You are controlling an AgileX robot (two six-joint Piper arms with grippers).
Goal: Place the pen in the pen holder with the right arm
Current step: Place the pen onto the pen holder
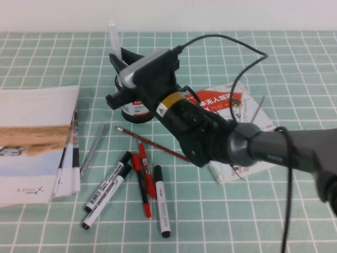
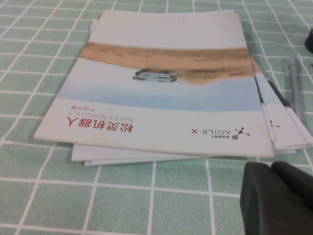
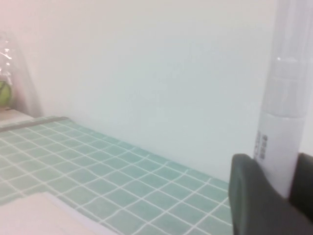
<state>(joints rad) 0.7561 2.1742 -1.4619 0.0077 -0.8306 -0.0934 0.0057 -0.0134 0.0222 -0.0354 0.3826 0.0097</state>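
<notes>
- Right gripper (image 1: 117, 60) grips the pen (image 1: 114, 41) by its lower barrel; the right wrist view shows the white marker (image 3: 286, 107) pinched between the dark fingers (image 3: 254, 196), bluish print just above the clamp.
- Its long axis stands near upright, cap toward 12 o'clock and leaning slightly to 11, directly over the pen holder (image 1: 134, 110), whose label band peeks out beneath the arm at 6 o'clock of the pen.
- By this judgement, the coming move is a straight drop along that axis; the holder's mouth is hidden by the wrist, so alignment cannot be confirmed.
- Left gripper (image 2: 276, 200) sits parked beside the brochure stack (image 2: 161, 83), well away at 9 o'clock; it is shut.
- Black-capped markers (image 1: 108, 195), red pens (image 1: 145, 182) and a pencil (image 1: 152, 142) lie at 6 o'clock of the holder, a booklet (image 1: 237, 105) at 3 o'clock; none blocks the descent.
</notes>
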